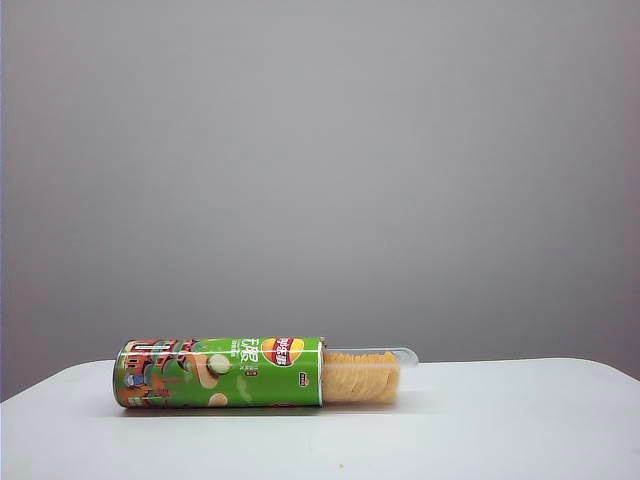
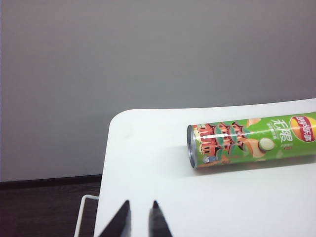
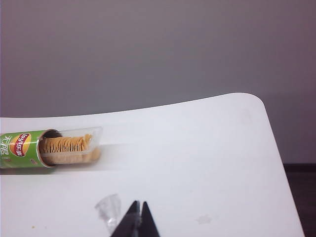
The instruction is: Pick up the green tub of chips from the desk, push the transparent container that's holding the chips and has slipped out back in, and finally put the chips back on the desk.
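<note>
White desk [image 1: 520, 420] w/ grey wall behind; both arms back, nothing held.
We see left gripper [image 2: 141, 206] jaws slightly apart, empty, over the desk's near edge by its left corner; right gripper [image 3: 139, 205] jaws pressed together, empty, at the near edge, beside a small clear plastic scrap [image 3: 109, 207]. Green tub of chips [image 1: 220, 372] lies on its side mid-desk, transparent container [image 1: 372, 372] w/ chips [image 1: 360, 378] sticking out its right end.

The tub of chips [image 1: 220, 372] lies on its side on the desk [image 1: 520, 420]. The clear container [image 1: 368, 375] sticks out of its right end — chips [image 1: 360, 380] stacked inside.
</note>
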Motion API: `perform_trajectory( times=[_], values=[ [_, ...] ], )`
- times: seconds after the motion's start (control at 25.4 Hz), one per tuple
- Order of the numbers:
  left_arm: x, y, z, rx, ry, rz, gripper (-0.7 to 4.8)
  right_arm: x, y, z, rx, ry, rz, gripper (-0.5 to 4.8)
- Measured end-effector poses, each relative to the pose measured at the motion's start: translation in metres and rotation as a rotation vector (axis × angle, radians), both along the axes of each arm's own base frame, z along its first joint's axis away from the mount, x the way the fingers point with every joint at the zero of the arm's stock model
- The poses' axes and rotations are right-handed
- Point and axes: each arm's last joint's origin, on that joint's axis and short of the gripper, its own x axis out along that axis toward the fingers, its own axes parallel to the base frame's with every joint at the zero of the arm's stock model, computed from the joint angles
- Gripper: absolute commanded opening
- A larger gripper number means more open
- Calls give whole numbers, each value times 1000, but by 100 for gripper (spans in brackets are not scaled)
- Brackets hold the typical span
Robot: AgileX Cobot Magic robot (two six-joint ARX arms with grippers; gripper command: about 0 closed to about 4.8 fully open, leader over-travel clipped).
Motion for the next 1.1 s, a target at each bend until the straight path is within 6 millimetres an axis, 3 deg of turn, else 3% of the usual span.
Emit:
perform_trajectory(
  times=[0.12, 0.24, 0.32, 0.55, 0.83, 0.95, 1.1],
  values=[
    [-1, 0, 7, -35, -23, 8, 53, 0, 0, 0, 0, -1, 2, -3],
    [-4, 1, 31, -89, -114, 27, 53, -1, 0, 4, 10, 3, 5, -5],
    [-10, 3, 55, -115, -214, 48, 53, -3, -1, 19, 44, -39, -34, -5],
    [-12, 4, 90, -123, -242, 65, 53, -7, -4, 48, 73, -140, -95, -5],
    [23, -6, 135, 32, -143, -88, 54, 4, -3, 107, 73, -171, -129, -5],
    [45, -11, 157, 182, -133, -166, 59, 20, -1, 133, 26, -127, -103, -5],
    [66, -16, 165, 320, -114, -250, 60, 45, 2, 156, 24, -61, 0, -5]
  ],
)
